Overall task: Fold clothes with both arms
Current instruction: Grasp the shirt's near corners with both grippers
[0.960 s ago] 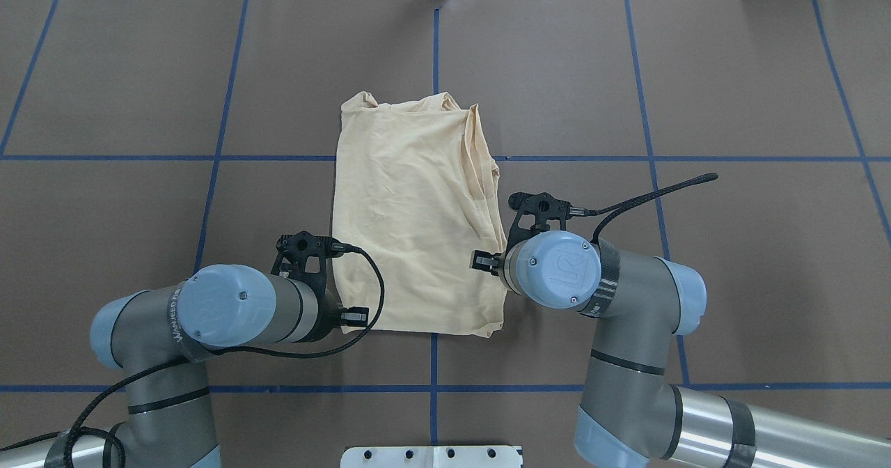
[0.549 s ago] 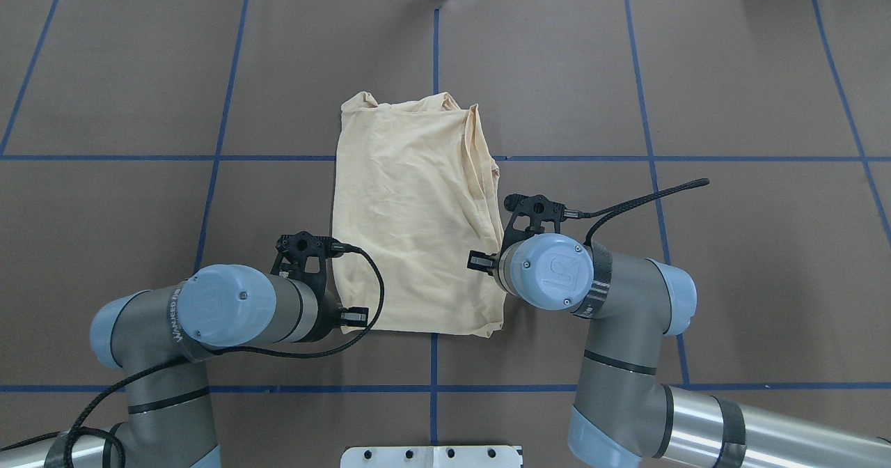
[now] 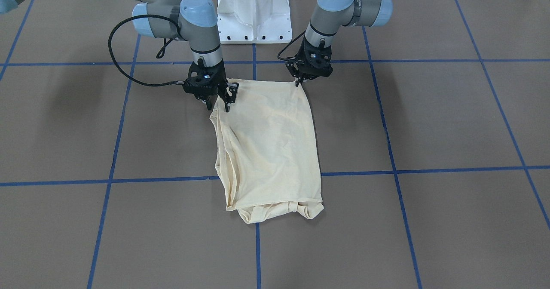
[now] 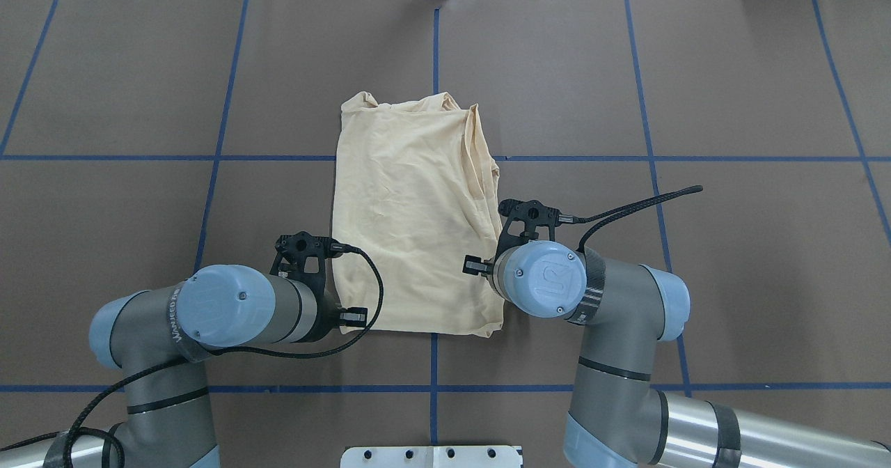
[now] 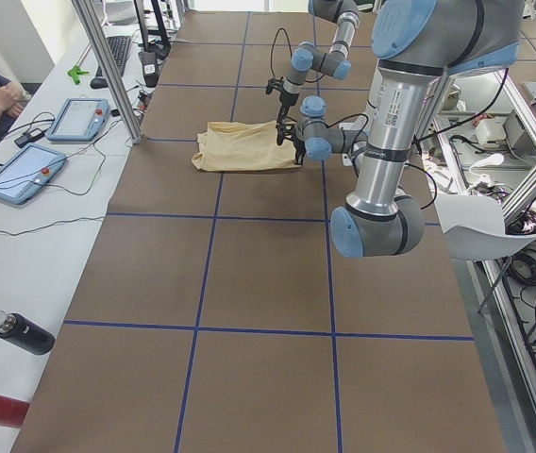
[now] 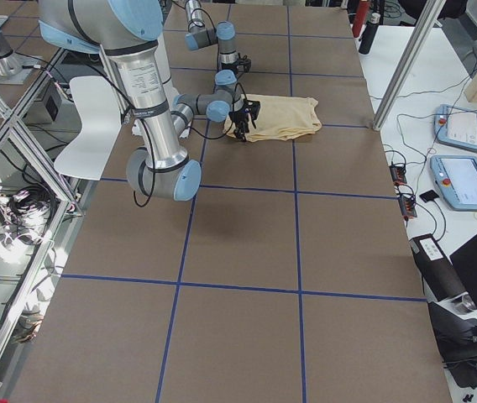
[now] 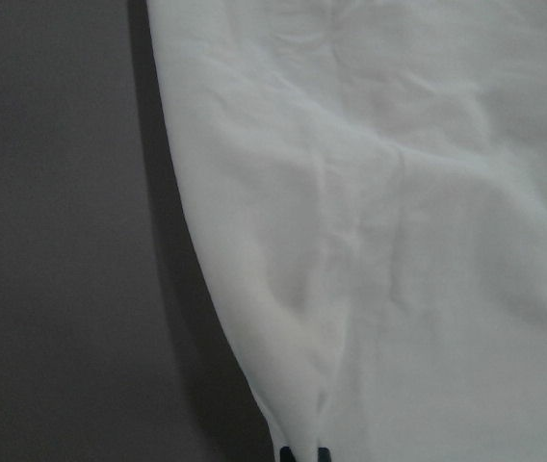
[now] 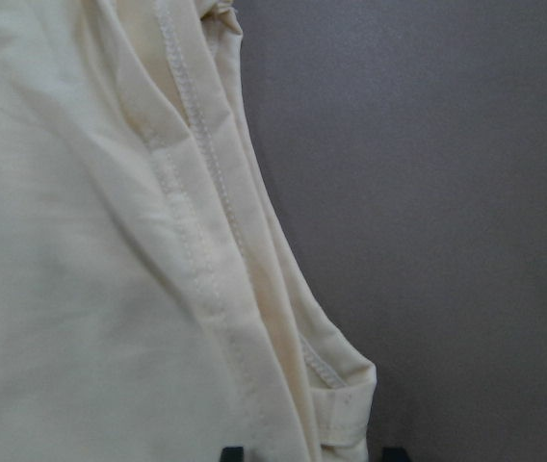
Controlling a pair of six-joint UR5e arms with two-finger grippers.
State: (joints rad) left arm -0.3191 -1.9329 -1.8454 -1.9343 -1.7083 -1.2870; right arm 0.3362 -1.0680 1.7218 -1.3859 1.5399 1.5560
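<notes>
Only wrist views tell: left hand (image 7: 302,452) pinches T-shirt (image 4: 411,224); right hand (image 8: 312,452) straddles it, spread.

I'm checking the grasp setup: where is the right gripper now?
In the front-facing view the right gripper is on the view's left, at the robot-side corner of the shirt, across the hem from the left gripper.

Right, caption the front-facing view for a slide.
Left arm and right arm at the robot-side corners of a folded cream T-shirt on the table.
</notes>
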